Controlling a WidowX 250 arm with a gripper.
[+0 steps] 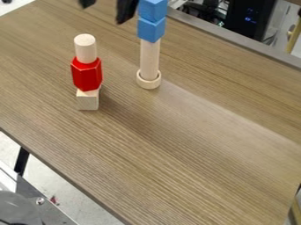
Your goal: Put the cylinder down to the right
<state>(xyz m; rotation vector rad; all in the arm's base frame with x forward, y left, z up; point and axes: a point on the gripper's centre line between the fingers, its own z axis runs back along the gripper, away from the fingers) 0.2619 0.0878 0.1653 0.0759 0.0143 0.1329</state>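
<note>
At the top edge, left of the blue cubes, my gripper (106, 7) has its two dark fingertips spread apart, with nothing between them. Below and slightly left of it, a short pale wooden cylinder (86, 49) stands upright on a red hexagonal block (87, 74), which rests on a pale wooden block (88, 99). To the right, a taller wooden cylinder (150, 59) stands upright with its foot in a wooden ring (148, 81). Two blue cubes (152, 28) are stacked on that taller cylinder, close beside the right fingertip.
The brown wood-grain table (194, 154) extends right and toward the front from both stacks. A grey rim (235, 39) runs along its far edge, with computer equipment beyond. Metal equipment (35, 204) stands past the near edge at the lower left.
</note>
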